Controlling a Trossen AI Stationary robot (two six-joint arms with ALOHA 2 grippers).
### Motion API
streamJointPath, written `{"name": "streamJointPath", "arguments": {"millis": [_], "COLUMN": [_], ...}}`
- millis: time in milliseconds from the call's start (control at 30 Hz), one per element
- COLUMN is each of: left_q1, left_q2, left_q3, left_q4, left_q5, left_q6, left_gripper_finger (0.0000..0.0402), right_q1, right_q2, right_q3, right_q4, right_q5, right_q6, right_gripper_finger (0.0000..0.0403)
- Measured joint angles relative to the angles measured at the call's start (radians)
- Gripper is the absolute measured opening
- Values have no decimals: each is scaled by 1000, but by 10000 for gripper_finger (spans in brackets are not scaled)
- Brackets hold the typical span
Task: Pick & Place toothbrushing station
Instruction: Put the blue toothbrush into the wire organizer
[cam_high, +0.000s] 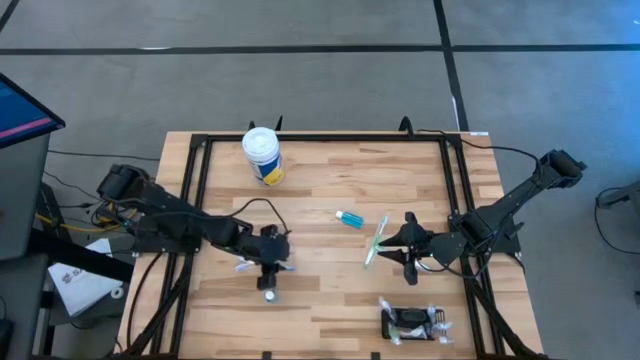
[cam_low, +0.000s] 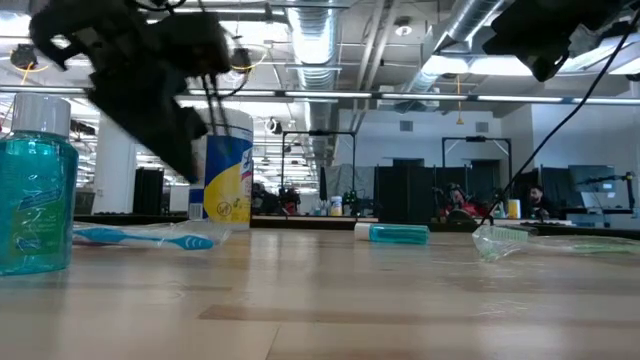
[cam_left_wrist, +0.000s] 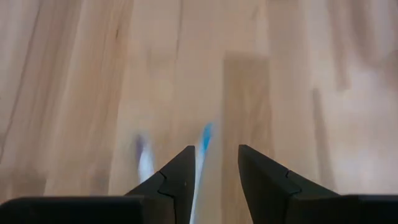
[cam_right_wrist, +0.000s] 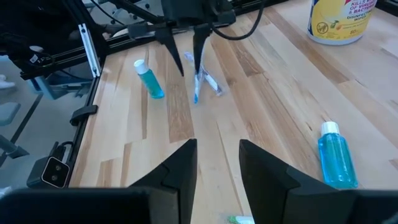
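Picking is not started: the station (cam_high: 412, 323) lies alone at the table's near edge, beyond the green brush (cam_high: 376, 241) from the tub (cam_high: 264, 155). Left gripper (cam_right_wrist: 188, 56) hangs over the blue brush (cam_right_wrist: 198, 83), fingers apart, empty. Right gripper (cam_high: 396, 242) is also apart, empty; you should lead it to the station. You have at least three brushes, two bottles (cam_right_wrist: 149, 79) (cam_right_wrist: 336, 155), one tub.

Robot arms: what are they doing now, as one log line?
left gripper open over blue toothbrush | right gripper open, hovering | toothbrushing station untouched
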Motion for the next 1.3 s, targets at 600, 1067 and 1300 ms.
{"name": "streamJointPath", "arguments": {"millis": [600,1067,1300], "left_q1": [0,0,0], "left_q2": [-37,-36,-36], "left_q3": [0,0,0], "left_q4": [-345,-491,-545], "left_q5": [132,158,146], "left_q6": [-141,-141,-132], "left_gripper_finger": [115,115,115], "right_q1": [0,1,0], "right_q2": [0,0,0], "right_q3": [0,0,0], "right_q4": [1,1,1], "right_q5": [0,0,0], "right_q6": [0,0,0], "right_gripper_finger": [111,111,111]}}
